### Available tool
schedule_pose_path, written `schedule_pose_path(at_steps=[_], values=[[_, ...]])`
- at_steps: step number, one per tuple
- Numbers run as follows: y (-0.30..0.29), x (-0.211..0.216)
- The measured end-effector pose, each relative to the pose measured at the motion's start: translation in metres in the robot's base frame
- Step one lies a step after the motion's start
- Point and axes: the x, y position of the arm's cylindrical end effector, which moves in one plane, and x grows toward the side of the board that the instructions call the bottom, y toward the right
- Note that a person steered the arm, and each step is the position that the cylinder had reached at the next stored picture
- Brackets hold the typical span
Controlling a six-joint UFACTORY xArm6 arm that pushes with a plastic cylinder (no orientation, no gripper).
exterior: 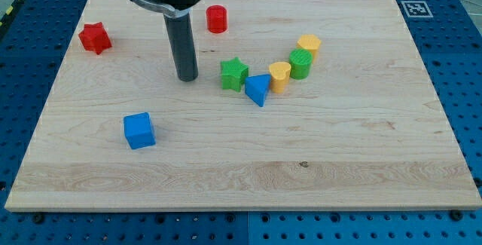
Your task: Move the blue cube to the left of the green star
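The blue cube (139, 130) lies on the wooden board (316, 162) toward the view's lower left. The green star (234, 73) sits near the middle, well to the cube's upper right. My tip (187, 78) rests on the board just left of the green star, with a small gap between them. The tip is above and to the right of the blue cube, apart from it.
A blue triangle (257, 90) touches the green star's lower right. A yellow heart (279, 76), a green cylinder (300, 64) and another yellow block (308, 47) run up to the right. A red cylinder (217, 19) and a red star (95, 38) lie near the top.
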Motion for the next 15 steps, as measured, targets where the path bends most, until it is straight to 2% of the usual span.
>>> schedule_pose_path(at_steps=[1,2,3,9,12,13,15], values=[[0.000,-0.023],[0.000,-0.018],[-0.002,0.022],[-0.025,0.036],[-0.097,0.043],[-0.103,0.043],[-0.117,0.079]])
